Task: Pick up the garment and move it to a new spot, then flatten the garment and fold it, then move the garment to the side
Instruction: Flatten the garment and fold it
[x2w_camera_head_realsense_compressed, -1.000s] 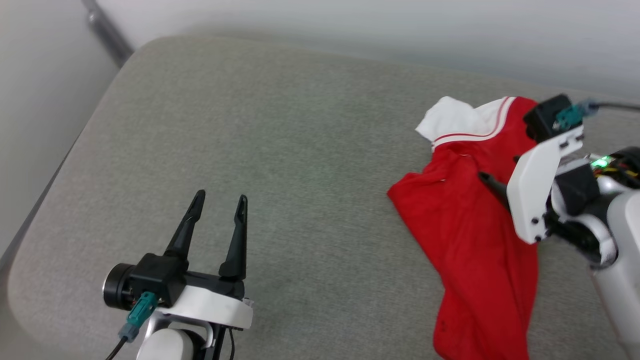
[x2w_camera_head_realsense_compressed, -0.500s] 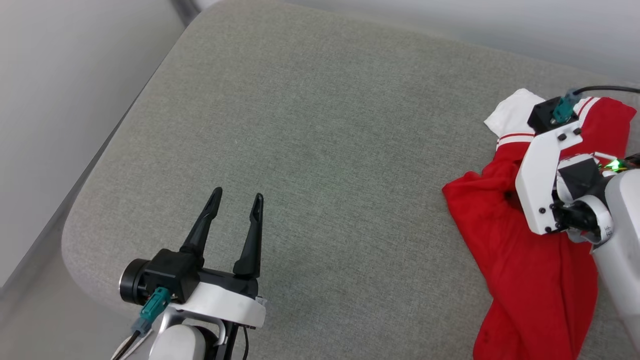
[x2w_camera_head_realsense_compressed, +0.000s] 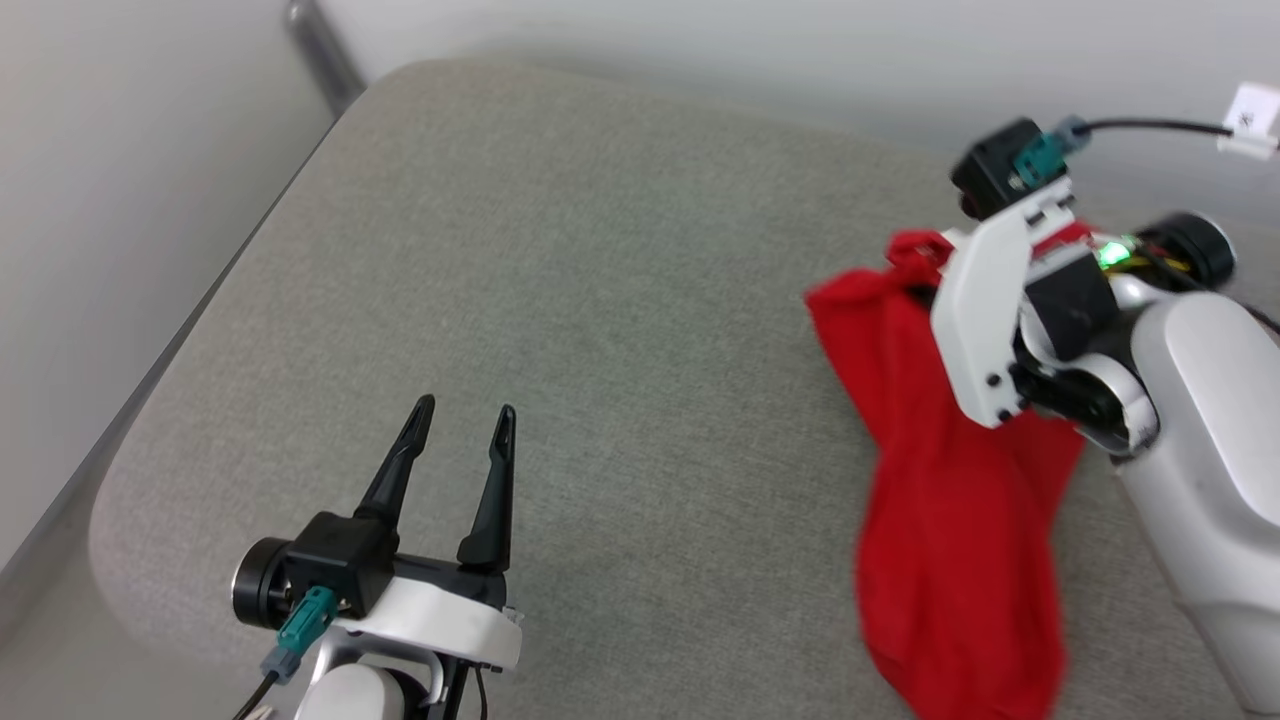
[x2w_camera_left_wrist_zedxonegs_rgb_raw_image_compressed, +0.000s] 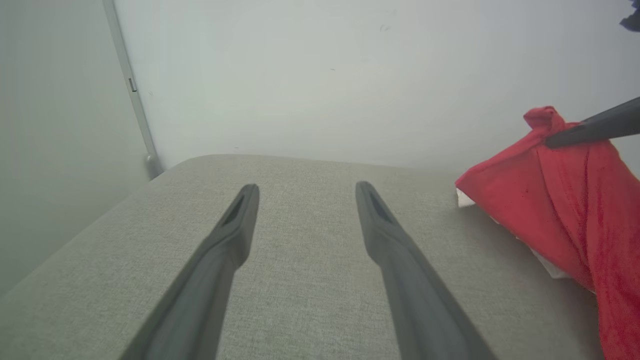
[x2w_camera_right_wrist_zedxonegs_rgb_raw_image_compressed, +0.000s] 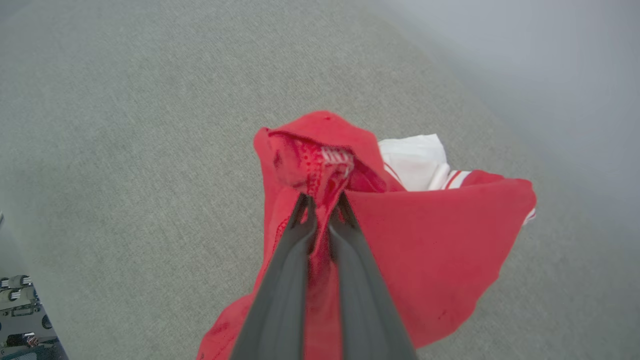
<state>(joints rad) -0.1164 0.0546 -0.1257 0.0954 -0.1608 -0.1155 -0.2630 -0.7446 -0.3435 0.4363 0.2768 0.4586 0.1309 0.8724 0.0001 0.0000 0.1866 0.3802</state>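
Pick-up: shirt (x2w_camera_head_realsense_compressed: 950, 520) gripped at a bunched fold by the closed right hand (x2w_camera_right_wrist_zedxonegs_rgb_raw_image_compressed: 324, 202), near the cushion's (x2w_camera_head_realsense_compressed: 600, 300) right edge.
Left hand (x2w_camera_head_realsense_compressed: 466, 407): open, unused.
Pending: relocation, flattening, folding, setting aside.

Head looks down; all views share cushion (x2w_camera_head_realsense_compressed: 620, 300).

We see white wrist plates (x2w_camera_head_realsense_compressed: 975, 320) dotted with black screws on pale grey forearms (x2w_camera_head_realsense_compressed: 1200, 400). The left gripper (x2w_camera_head_realsense_compressed: 466, 410) and right gripper (x2w_camera_right_wrist_zedxonegs_rgb_raw_image_compressed: 322, 200) each carry two long, dark, tapering fingers. Teal plugs (x2w_camera_head_realsense_compressed: 305, 618) feed black cables (x2w_camera_head_realsense_compressed: 1150, 126); one cable wears a white tag (x2w_camera_head_realsense_compressed: 1250, 118), and a green light (x2w_camera_head_realsense_compressed: 1112, 255) glows at the right wrist.
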